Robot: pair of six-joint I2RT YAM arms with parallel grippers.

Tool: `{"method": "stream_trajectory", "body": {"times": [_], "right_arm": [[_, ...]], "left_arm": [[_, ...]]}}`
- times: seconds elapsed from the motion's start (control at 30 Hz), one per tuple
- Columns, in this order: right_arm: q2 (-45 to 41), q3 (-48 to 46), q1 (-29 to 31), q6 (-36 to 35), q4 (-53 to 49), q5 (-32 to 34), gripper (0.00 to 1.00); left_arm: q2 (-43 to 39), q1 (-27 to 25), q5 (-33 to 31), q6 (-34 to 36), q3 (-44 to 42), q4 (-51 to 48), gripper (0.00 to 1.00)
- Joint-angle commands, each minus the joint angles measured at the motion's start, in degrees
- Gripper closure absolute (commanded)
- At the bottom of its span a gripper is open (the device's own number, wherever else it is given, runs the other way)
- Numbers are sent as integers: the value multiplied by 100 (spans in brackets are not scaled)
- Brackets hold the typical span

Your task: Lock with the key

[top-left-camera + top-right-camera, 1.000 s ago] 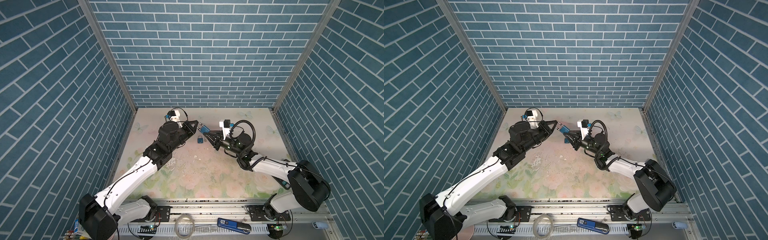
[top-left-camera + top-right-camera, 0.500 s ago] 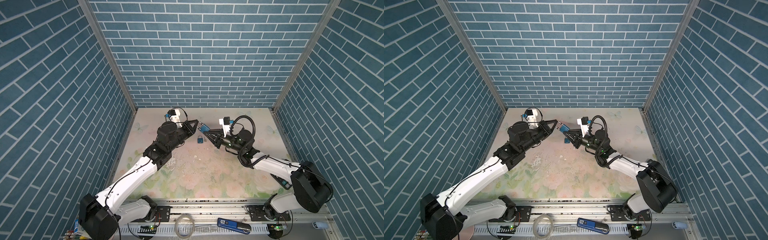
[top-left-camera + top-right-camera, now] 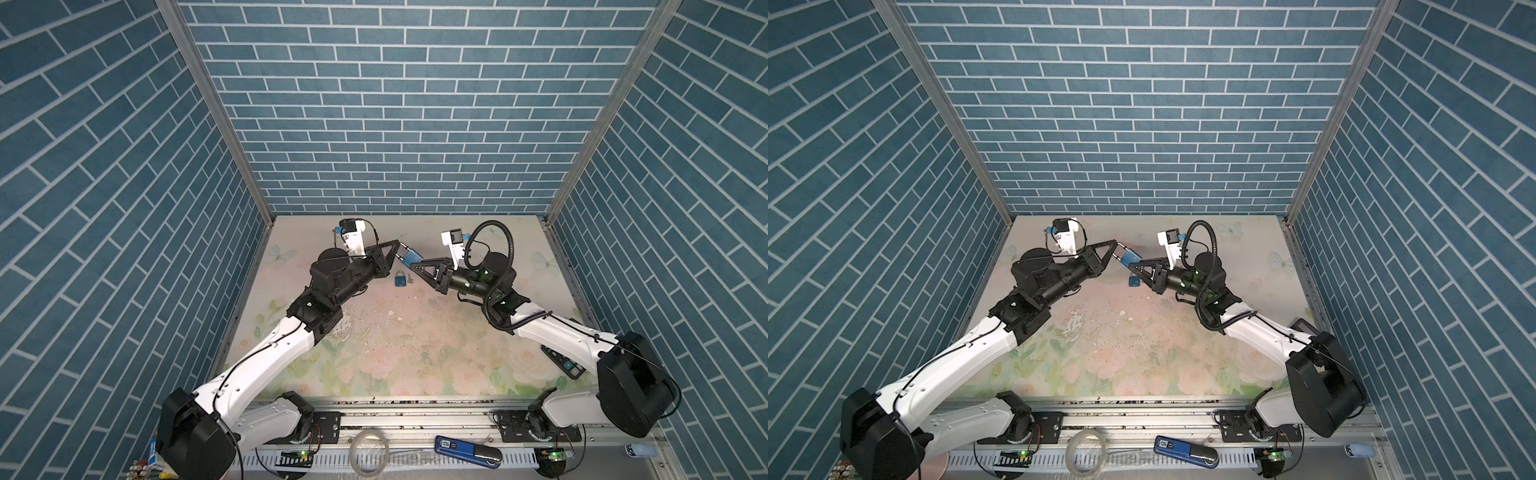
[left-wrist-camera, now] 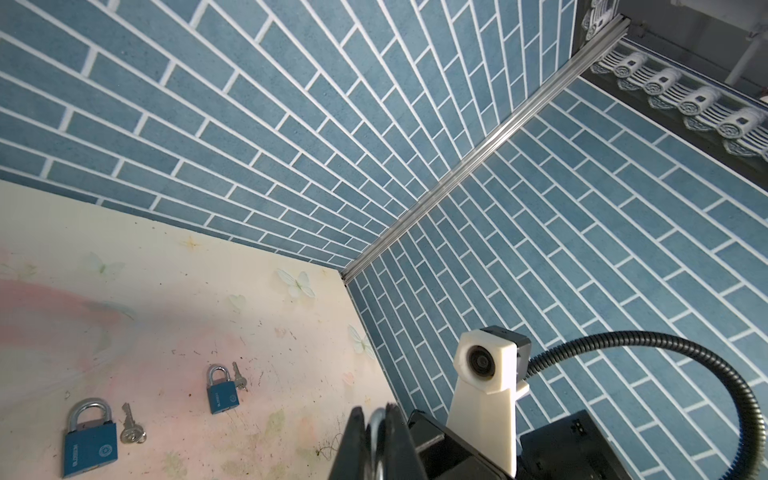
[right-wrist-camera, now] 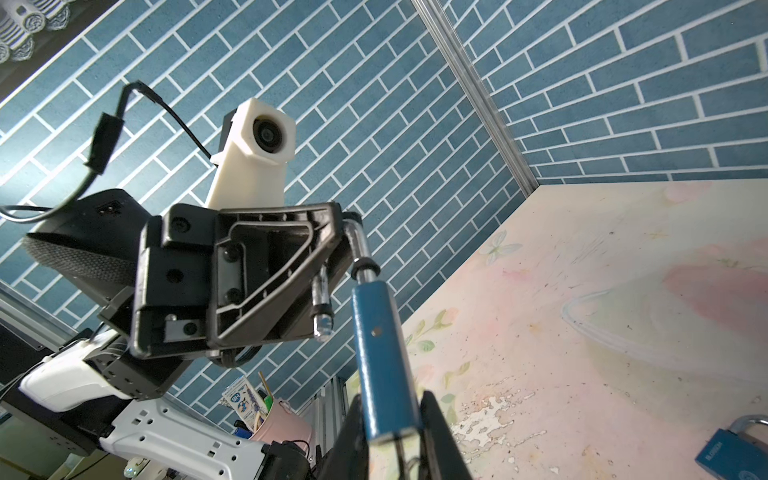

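1. State: the padlock (image 5: 384, 361) is in the air over the back-middle of the table (image 3: 415, 357), strung between both arms. My left gripper (image 3: 395, 248) is clenched on the shackle (image 5: 359, 245). The right gripper (image 3: 417, 266) is clenched on the blue body.
2. The shackle is open: its free leg (image 5: 323, 309) is swung off beside the body, not over its hole. If I push the arms together like this, I expect the leg to miss, or jam on the body's top face.
3. The left grip is on bare round steel. Any twist from the right arm and the shackle probably spins in the fingers, so alignment is lost.
4. Two rigid grips on one part: a small motion mismatch loads both wrists, and the body could pop out of the right pads.
5. I can't tell whether a key sits in the held lock, since its bottom face is hidden between the right jaws.
6. Drop risk: it lands by the spare padlock (image 3: 400, 279) and key (image 3: 409, 281) on the table, scattering them.
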Motion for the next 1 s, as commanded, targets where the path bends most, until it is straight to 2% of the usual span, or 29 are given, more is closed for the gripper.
{"method": "stream_trajectory", "body": {"times": [0.0, 0.37, 0.97], "right_arm": [[-340, 370, -69, 396, 210, 307, 100], [-480, 222, -69, 624, 253, 138, 100], [-886, 177, -92, 906, -153, 115, 100]], "left_arm": [[17, 61, 540, 385, -254, -313, 100], [-23, 302, 773, 665, -246, -216, 100], [144, 601, 1335, 634, -563, 931, 100]]}}
